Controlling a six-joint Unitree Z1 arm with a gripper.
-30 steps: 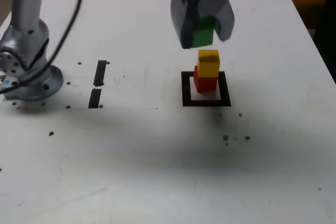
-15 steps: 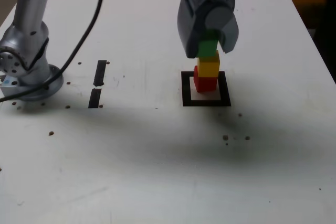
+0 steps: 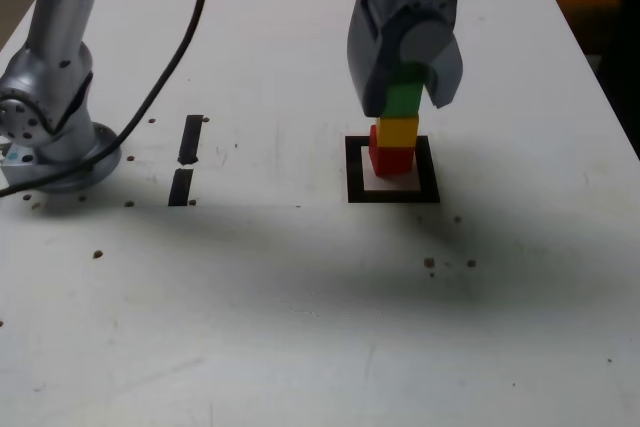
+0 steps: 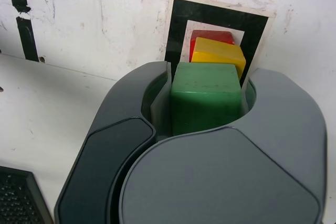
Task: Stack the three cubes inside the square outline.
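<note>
While the fingers hold the green cube between them, the gripper hangs over the yellow cube; whether green touches yellow, I cannot tell. Yellow sits on the red cube, slightly askew to it in the wrist view. Red stands inside the outline, toward its far side in the exterior view. Two black strips lie well apart from the outline, toward the exterior view's left, nearer the arm's base.

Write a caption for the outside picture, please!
Gripper holds the green cube over yellow and red inside a black square.
</note>
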